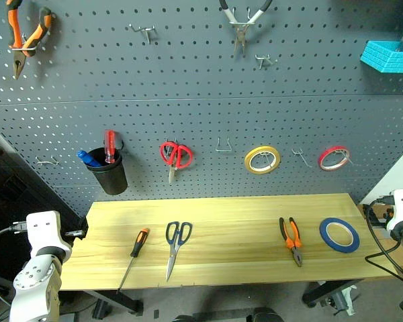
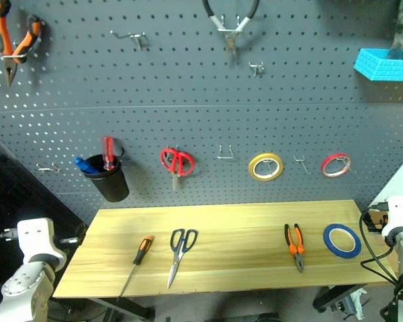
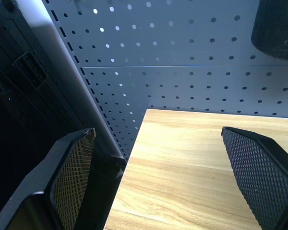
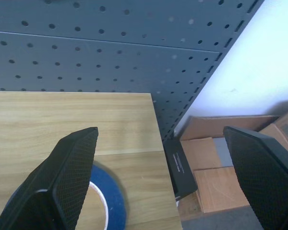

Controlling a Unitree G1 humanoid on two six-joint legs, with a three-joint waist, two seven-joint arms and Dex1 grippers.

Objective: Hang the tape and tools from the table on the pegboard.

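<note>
Blue tape [image 1: 339, 235] lies flat near the bench's [image 1: 221, 208] right end, close to the edge, so a clumsy nudge from your right hand [image 4: 158, 187] could slide it off. Pliers [image 1: 291, 240], scissors [image 1: 175, 245] and screwdriver [image 1: 135, 253] lie well apart, leaving room. Both your hands, left [image 3: 158, 182] too, stand wide apart and empty. Free hooks wait on the pegboard [image 1: 201, 114].

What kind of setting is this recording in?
Probably a workshop or tool bench: a grey pegboard hung with pliers and tape rolls, above a wooden table where tools lie.
</note>
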